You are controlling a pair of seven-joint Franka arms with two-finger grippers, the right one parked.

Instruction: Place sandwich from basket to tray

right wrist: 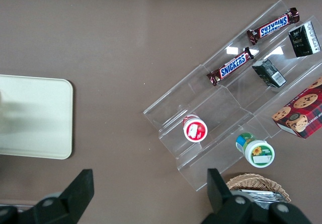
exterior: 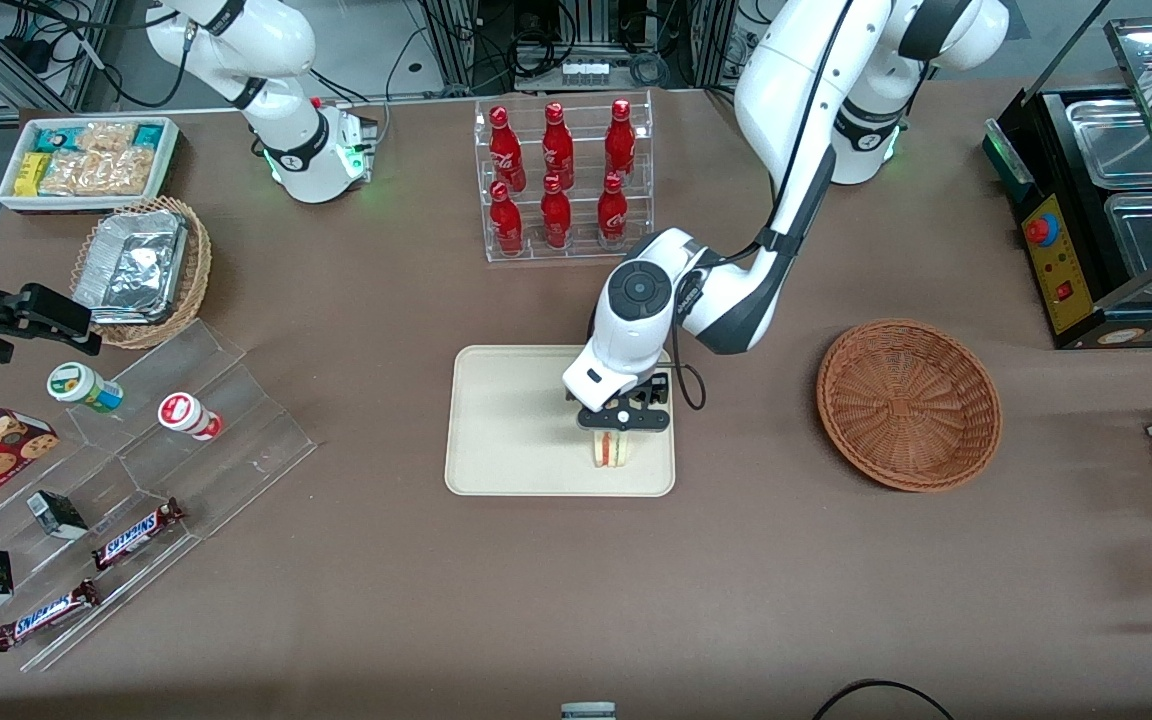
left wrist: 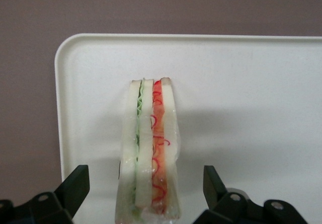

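We find the sandwich [left wrist: 150,151] standing on the tray [exterior: 496,420], basket [exterior: 908,403] empty. The gripper [exterior: 624,420] hangs above, fingers [left wrist: 75,186] apart; only withdrawal remains.

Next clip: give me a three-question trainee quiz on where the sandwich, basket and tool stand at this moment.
1. True or false: the sandwich stands on the tray.
2. What lies in the basket? A) the sandwich B) nothing visible C) a bottle
3. Fill in: the tool hangs right above the sandwich with its fingers ____, a gap showing on each side.

Key: 1 true; 2 B; 3 open.
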